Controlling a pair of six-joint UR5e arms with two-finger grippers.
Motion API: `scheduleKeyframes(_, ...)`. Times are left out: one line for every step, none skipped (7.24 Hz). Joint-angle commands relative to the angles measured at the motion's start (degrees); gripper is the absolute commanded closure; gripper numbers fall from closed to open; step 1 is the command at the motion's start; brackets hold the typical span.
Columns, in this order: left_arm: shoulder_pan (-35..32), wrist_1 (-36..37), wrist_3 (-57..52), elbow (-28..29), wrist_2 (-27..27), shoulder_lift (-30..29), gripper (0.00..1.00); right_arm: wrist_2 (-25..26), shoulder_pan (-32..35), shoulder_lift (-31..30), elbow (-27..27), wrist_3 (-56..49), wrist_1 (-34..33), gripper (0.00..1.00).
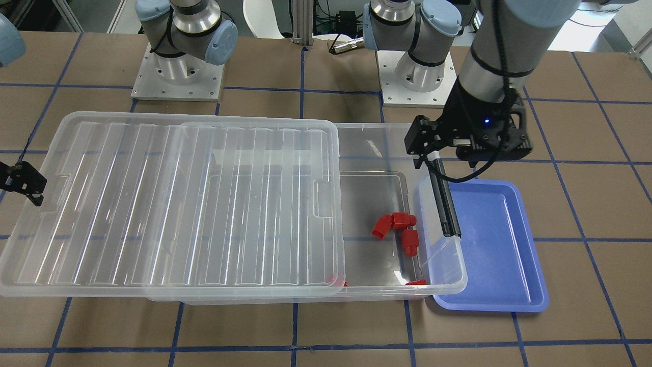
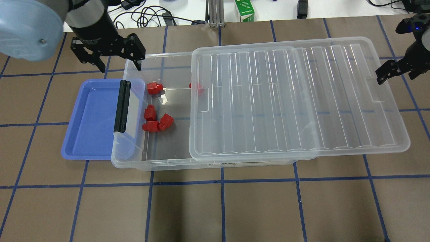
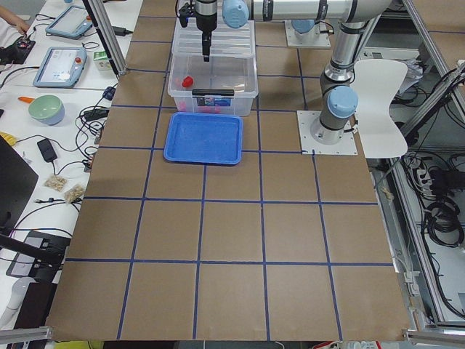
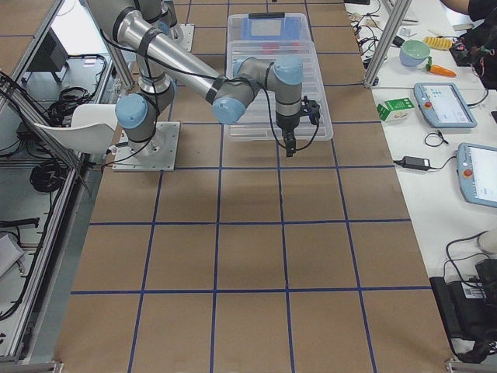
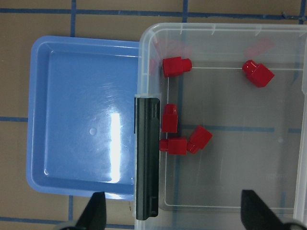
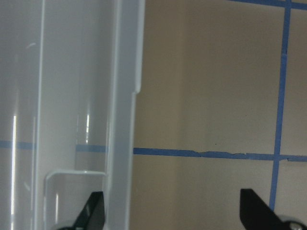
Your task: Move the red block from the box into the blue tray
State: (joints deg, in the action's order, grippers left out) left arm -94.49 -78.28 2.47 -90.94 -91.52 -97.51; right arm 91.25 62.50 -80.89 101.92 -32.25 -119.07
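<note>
Several red blocks lie in the open end of the clear box (image 2: 161, 166): one (image 2: 154, 88) near the far wall, a cluster of three (image 2: 151, 126), and one (image 2: 196, 86) half under the lid (image 2: 285, 101). The lid is slid to the right. The blue tray (image 2: 90, 117) is empty, and its right edge lies under the box's end with the black latch bar (image 2: 122, 106). My left gripper (image 2: 119, 65) is open and empty above the box's latch-bar end. In the left wrist view, the blocks (image 5: 169, 118) and the tray (image 5: 81, 120) lie below it. My right gripper (image 2: 398, 72) is open at the lid's right end.
Both arm bases (image 1: 175, 76) stand on the robot's side of the table. A green carton (image 2: 244, 10) and cables lie beyond the far edge. Blue tape lines grid the brown table (image 2: 221, 208).
</note>
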Motion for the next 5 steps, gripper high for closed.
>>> scheduleKeyframes(-2.2,12.8,-6.2,-9.8,0.1,-0.4,0.0,-0.1,0.1,-0.1,-0.1,0.1,0.2,0.0)
scheduleKeyframes(-1.8,13.8,-6.5,-12.2,1.4,0.1,0.0,-0.8,0.6,-0.9,-0.1,0.6,0.2,0.0)
scheduleKeyframes(-1.7,15.0,-6.5,-13.4,1.6,-0.5,0.0,-1.8,0.9,-2.2,-0.4,0.8,0.2,0.0)
scheduleKeyframes(-1.7,16.7,-6.5,-13.8,2.8,-1.8,0.0,-1.9,0.9,-3.6,-2.4,0.8,3.6,0.0)
scheduleKeyframes(-1.7,17.3,-7.0,-14.0,3.2,-2.3,0.0,-1.9,1.4,-5.6,-6.3,0.8,10.5,0.0)
